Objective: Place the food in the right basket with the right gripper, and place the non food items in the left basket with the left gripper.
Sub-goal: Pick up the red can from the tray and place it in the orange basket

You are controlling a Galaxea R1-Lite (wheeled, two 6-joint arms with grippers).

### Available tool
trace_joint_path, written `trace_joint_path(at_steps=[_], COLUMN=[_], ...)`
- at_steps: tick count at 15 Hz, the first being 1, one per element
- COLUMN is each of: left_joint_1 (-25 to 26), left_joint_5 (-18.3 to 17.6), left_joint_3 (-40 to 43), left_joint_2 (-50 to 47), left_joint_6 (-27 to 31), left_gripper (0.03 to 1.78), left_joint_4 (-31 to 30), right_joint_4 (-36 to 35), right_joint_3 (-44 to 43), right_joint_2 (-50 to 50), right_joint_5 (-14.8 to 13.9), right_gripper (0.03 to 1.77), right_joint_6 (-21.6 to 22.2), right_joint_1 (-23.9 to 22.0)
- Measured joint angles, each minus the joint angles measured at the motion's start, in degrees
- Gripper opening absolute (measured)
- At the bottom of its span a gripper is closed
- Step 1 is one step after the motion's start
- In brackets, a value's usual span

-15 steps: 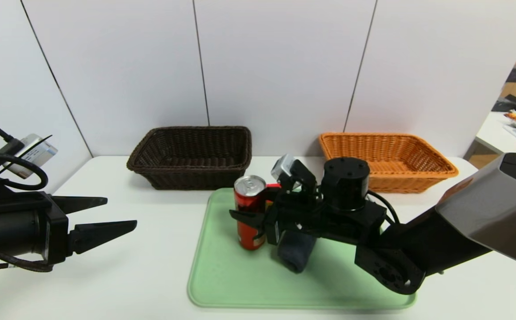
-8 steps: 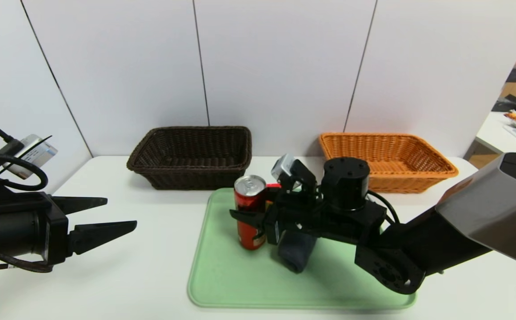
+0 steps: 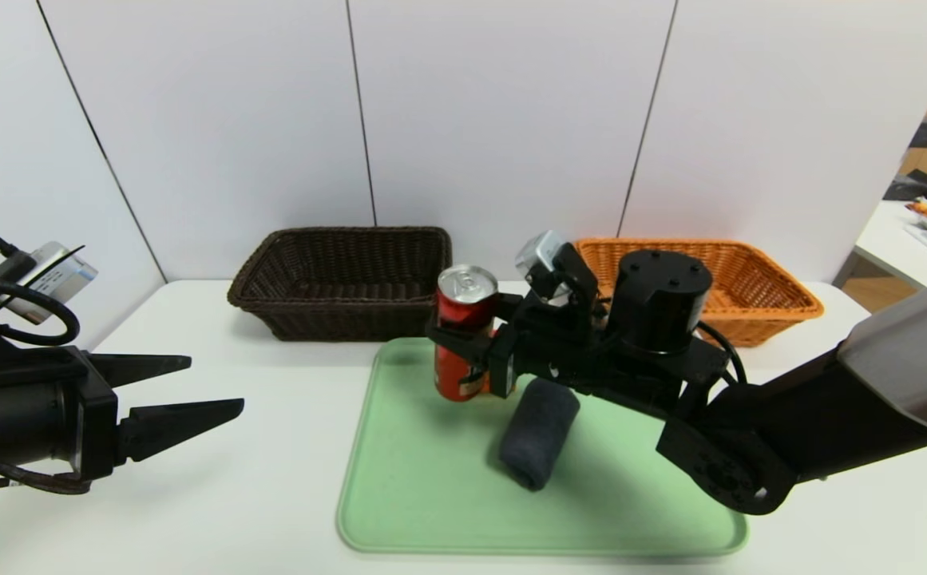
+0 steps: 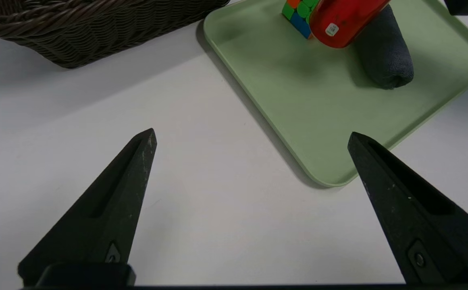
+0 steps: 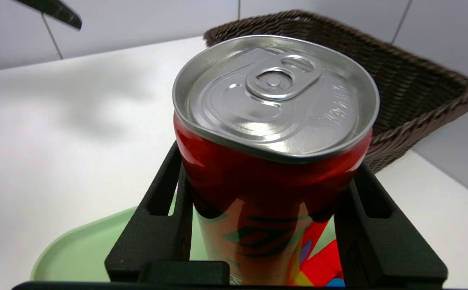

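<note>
Gripping the red can with silver pull-tab top, the right tool holds it upright.

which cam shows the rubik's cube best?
Left wrist view: the cube shows its coloured faces on the tray, partly behind the red can. Right wrist catches only a corner; head view hides it.

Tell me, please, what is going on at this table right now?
The right end effector is shut on a red can and holds it upright above the green tray. A rolled grey towel and a colour cube lie on the tray. The left end effector hangs open over the table's left side. The brown basket and the orange basket hold nothing visible.
</note>
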Motion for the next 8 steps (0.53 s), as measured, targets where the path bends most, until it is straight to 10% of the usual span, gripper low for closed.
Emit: trace_joint_path(at_steps=[8], left_joint_1=[0.02], left_joint_5=[-0.11], left_joint_3=[0.35], left_joint_2=[-0.67], left_joint_6=[-0.11], left_gripper=[1.69], left_joint_4=[0.0], right_joint_4=[11.86], right_joint_3=[-8.41], right_joint_2=[-6.23], right_joint_5=[-2.23], right_gripper=[0.94], right_joint_6=[0.02], right_joint_1=[-8.17])
